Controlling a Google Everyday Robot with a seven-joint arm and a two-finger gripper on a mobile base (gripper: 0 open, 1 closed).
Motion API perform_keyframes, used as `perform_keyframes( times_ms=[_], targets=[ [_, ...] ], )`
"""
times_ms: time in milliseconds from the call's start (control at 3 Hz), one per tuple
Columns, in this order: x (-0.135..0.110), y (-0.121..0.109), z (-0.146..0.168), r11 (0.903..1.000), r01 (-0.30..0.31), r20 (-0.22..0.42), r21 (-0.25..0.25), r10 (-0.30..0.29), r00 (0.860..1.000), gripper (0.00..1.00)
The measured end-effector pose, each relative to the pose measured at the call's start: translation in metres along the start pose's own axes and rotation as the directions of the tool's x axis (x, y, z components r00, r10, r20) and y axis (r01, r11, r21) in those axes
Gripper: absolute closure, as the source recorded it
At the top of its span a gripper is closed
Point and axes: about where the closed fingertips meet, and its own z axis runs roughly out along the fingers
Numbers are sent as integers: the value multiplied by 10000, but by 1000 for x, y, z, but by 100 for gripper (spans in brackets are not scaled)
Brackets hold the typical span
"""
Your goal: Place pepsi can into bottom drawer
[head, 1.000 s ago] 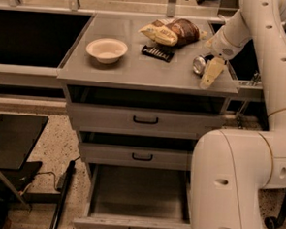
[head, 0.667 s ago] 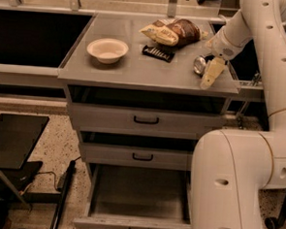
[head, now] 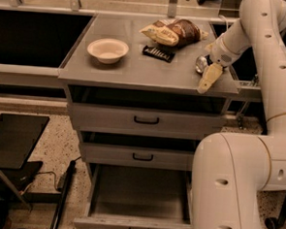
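My gripper point(head: 206, 80) is at the desk's point(head: 136, 73) edge by the pepsi can point(head: 200, 63). I cannot tell its grip. A nudge could roll the can off.

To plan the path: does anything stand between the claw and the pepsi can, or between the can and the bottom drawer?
Nothing visible. The claw sits right beside the pepsi can at the cabinet top's right edge. The bottom drawer is pulled open, with nothing seen inside; only the robot's own arm covers its right side.
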Motion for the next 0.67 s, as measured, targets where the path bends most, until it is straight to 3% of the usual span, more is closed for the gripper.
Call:
perform_keyframes(
  times_ms=[333, 667],
  targets=[
    [-1, -1, -1, 10000, -31, 23, 11, 31, 10000, 16],
    [-1, 0, -1, 10000, -29, 23, 13, 29, 10000, 40]
  ],
)
